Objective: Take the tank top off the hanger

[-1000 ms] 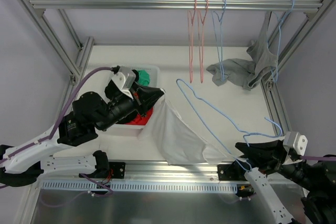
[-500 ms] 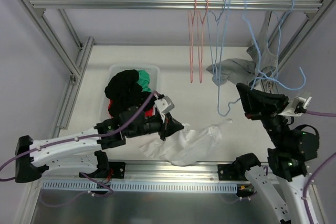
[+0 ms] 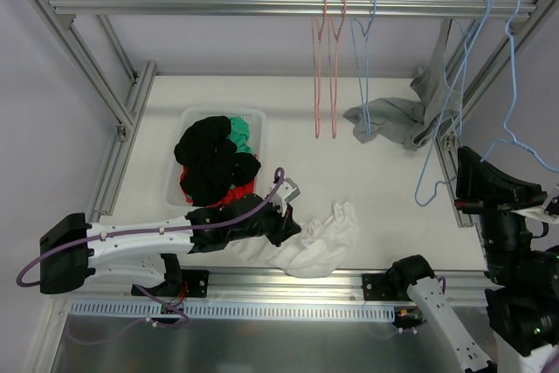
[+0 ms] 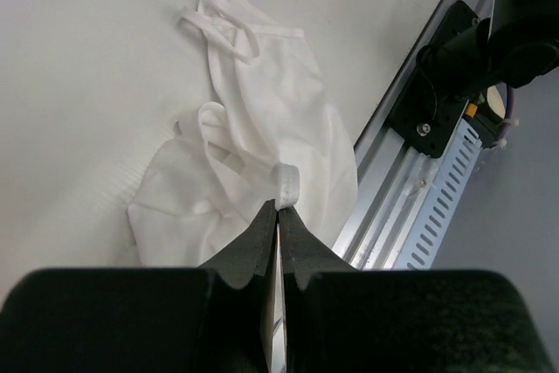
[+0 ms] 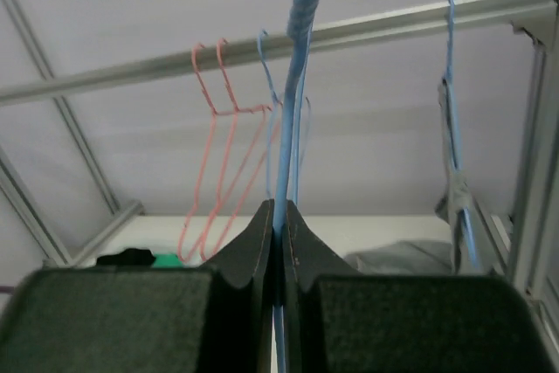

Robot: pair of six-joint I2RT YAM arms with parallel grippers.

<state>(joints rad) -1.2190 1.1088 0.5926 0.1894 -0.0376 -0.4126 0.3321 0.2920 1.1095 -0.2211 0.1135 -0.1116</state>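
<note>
Change: hanger (image 5: 304, 2) has swung up and to the right; tank top (image 3: 323, 235) has slumped into a tighter heap.
Left gripper (image 4: 279, 207): jaws pressed together, pinching a fold of the tank top.
Right gripper (image 5: 281, 207): jaws clamped on the hanger wire, held high.
Tank top: off the hanger, crumpled on the table (image 3: 367, 181) near its front edge, right of the basket (image 3: 196, 113).
Hanger: bare, one shoulder near the rail's (image 3: 175, 6) right end.

The worktop (image 3: 349, 172) is viewed whole from high above its near edge. From the left wrist, the top (image 4: 288, 120) is seen closely, downward, and is shared with the overhead view. From the right wrist, the far rail (image 5: 131, 69) is faced upward along the hanger (image 5: 295, 85); both are shared likewise.
</note>
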